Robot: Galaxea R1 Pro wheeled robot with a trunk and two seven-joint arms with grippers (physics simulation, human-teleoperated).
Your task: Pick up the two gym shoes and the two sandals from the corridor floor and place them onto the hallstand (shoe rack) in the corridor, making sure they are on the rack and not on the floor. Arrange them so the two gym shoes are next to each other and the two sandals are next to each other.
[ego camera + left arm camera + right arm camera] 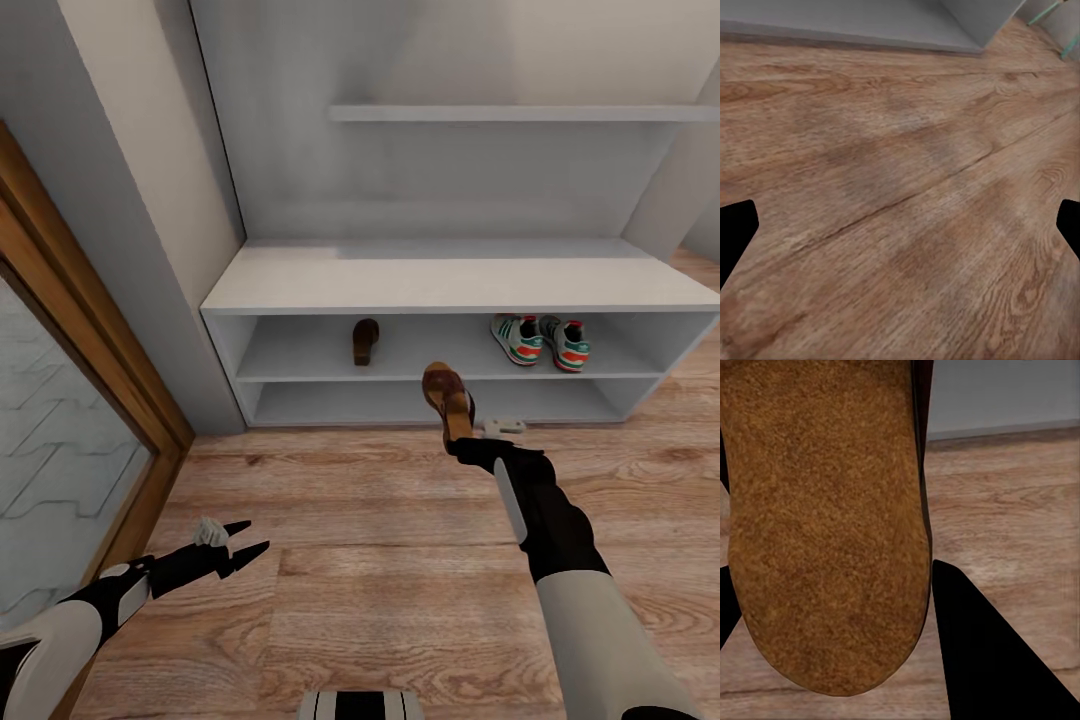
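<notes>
While the right gripper [462, 432] grasps the second sandal [447, 397] by its heel end, the sandal stands raised in front of the hallstand [430, 285], its toe pointing toward the lower shelves. In the right wrist view the tan footbed [825, 517] lies close against the camera, with a black finger [990, 652] on each side of it, so the hold looks firm.

Both gym shoes [541, 340] sit side by side at the right of the upper open shelf. The first sandal [365, 340] rests on the same shelf, left of centre, well apart from the shoes.

The left gripper [240, 552] hangs low over the corridor floor [380, 520], fingers spread and holding nothing.

Judgement: the step in hand is placing the held sandal next to its mate. The arm should carry it left and forward, level the sole before entry, and clear the shelf's front lip and the board above. Release should come only once the sole rests fully on the shelf, just beside the first sandal. Risk: the toe catching the edge and dropping the sandal to the floor.
</notes>
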